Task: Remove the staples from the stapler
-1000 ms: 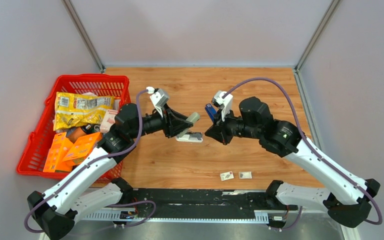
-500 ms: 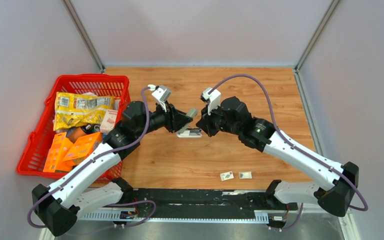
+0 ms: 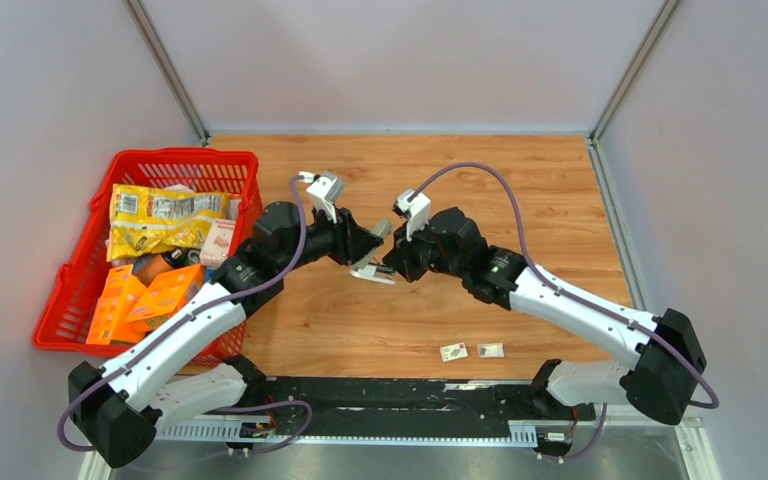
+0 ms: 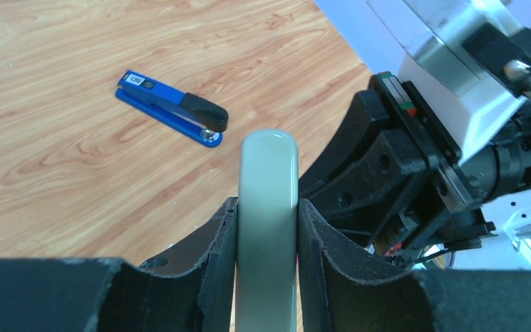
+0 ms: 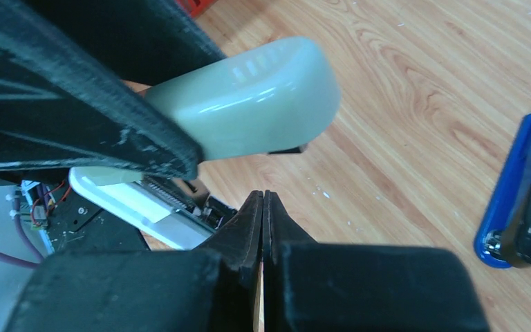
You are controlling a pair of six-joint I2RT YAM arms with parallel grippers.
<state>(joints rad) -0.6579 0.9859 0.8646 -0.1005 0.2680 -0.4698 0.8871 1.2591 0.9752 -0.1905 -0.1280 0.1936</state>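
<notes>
A pale green stapler (image 3: pixel 381 250) is held above the middle of the table, hinged open. My left gripper (image 3: pixel 368 243) is shut on its green top handle (image 4: pixel 268 159), which fills the gap between both pads. The white magazine (image 5: pixel 131 207) hangs open below the handle. A finely ribbed grey row that looks like staples (image 5: pixel 162 188) shows in it. My right gripper (image 5: pixel 263 197) is shut with nothing between its fingers. Its tips sit right beside the magazine's end, and I cannot tell whether they touch it.
A blue stapler (image 4: pixel 173 109) lies flat on the wood beyond the grippers, hidden under my right wrist in the top view. A red basket (image 3: pixel 185 155) of packets stands at the left. Two small pale pieces (image 3: pixel 453 351) lie near the front edge.
My right arm has swung left until its tips reach the open stapler, and its jaws have stayed shut. My left arm has shifted the stapler slightly lower.
</notes>
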